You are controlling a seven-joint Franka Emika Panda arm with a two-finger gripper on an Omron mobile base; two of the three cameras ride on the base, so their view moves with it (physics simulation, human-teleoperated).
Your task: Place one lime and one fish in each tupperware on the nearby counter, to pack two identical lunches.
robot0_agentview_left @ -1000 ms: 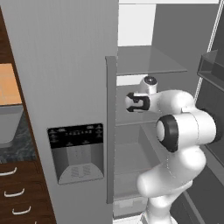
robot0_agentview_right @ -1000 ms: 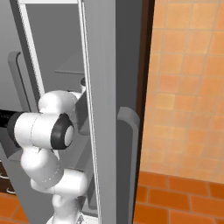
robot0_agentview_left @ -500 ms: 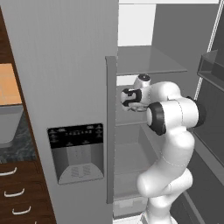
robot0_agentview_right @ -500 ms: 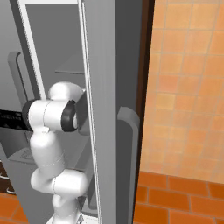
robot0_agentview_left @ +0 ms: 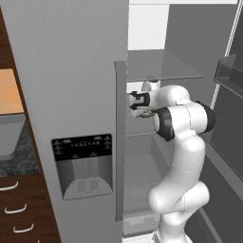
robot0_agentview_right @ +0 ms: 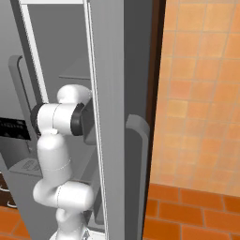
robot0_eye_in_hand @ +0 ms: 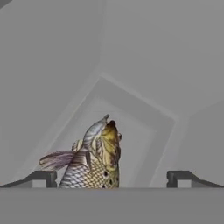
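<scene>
A fish (robot0_eye_in_hand: 94, 162) with brownish-grey scales and a yellowish head lies on the pale grey floor of a fridge shelf, in the hand view. It sits between my finger tips, closer to the left one (robot0_eye_in_hand: 43, 177). My gripper (robot0_eye_in_hand: 111, 179) is open around it, with no pad seen touching it. From the left base, my gripper (robot0_agentview_left: 133, 100) reaches left into the open fridge at mid height, just behind the door's edge. The dark marbled counter (robot0_agentview_left: 14, 163) with brown drawers lies to the far left.
The closed fridge door with its tall handle (robot0_agentview_left: 119, 142) and dispenser panel (robot0_agentview_left: 83, 166) stands right beside my hand. A glass shelf (robot0_agentview_left: 161, 66) hangs above it. Door bins (robot0_agentview_left: 230, 71) line the open door on the right. An orange tiled wall (robot0_agentview_right: 201, 93) is on the right in the right base view.
My hand has moved a little left, deeper into the fridge compartment, while the elbow swung up and forward. The jaws stay open.
</scene>
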